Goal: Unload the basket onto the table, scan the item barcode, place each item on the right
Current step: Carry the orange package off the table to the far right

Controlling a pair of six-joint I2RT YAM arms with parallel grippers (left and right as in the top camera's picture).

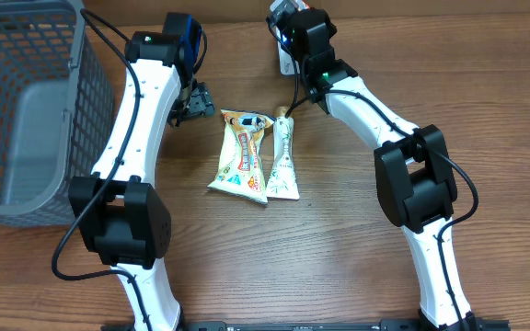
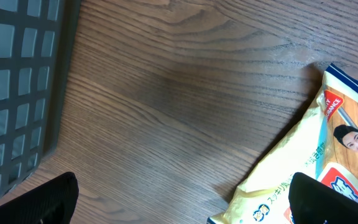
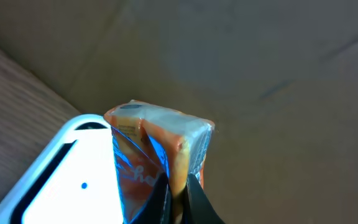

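My right gripper (image 3: 178,190) is closed tight on a small orange packet (image 3: 160,140). I hold it just beside the white scanner (image 3: 67,180), I think so that the barcode faces it. My left gripper (image 2: 182,202) hangs open, with a yellow packet (image 2: 303,168) lying near it.

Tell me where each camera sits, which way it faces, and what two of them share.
Overhead: above the table, facing down on the grey plastic mesh basket, yellow snack pouch and slim pale packet; white left arm and right arm show.
Left wrist: low over the table, facing down; the open left pincer's dark fingertips fill the bottom corners.
Right wrist: facing outward past the shut right pincer gripping an orange-and-blue wrapped item beside a white scanner.
Shared: overhead and left wrist both show basket and pouch.
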